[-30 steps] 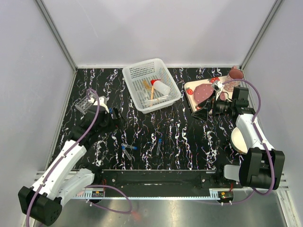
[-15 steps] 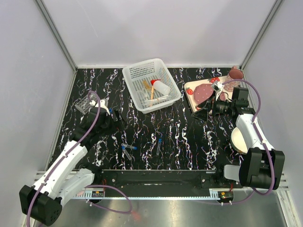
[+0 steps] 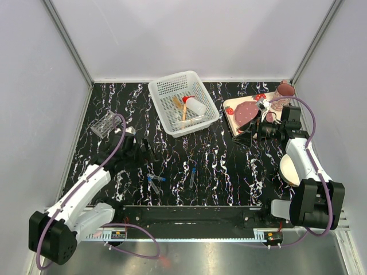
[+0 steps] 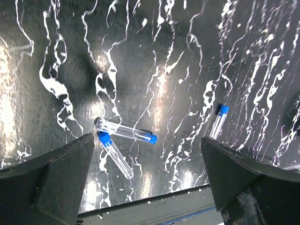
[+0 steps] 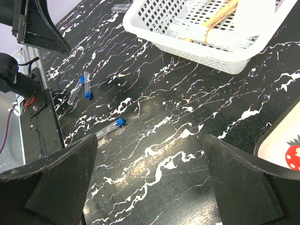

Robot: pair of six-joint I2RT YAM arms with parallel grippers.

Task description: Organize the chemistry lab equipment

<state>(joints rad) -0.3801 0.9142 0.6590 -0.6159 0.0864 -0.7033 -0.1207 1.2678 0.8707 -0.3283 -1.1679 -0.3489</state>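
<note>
Left gripper (image 4: 147, 143), jaws wide and empty, hangs over two crossed blue-capped tubes (image 4: 123, 132) on the black table (image 4: 70, 47), a third tube (image 4: 217, 123) well apart; right gripper (image 5: 151, 138), likewise open and empty, sits beside the strawberry tray (image 3: 230, 105). A clean pick likely means closing across one tube's middle, clear of the crossing; the clear rack (image 3: 105, 124) stands far left.

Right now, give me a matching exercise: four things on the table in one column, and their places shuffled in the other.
Things:
1. bottle
2. rack
3. bowl
4. crossed tubes

Places:
A. near edge of the table
B. in the basket
C. right edge
D. far left

Pairs: 1-B, 2-D, 3-C, 4-A
</note>
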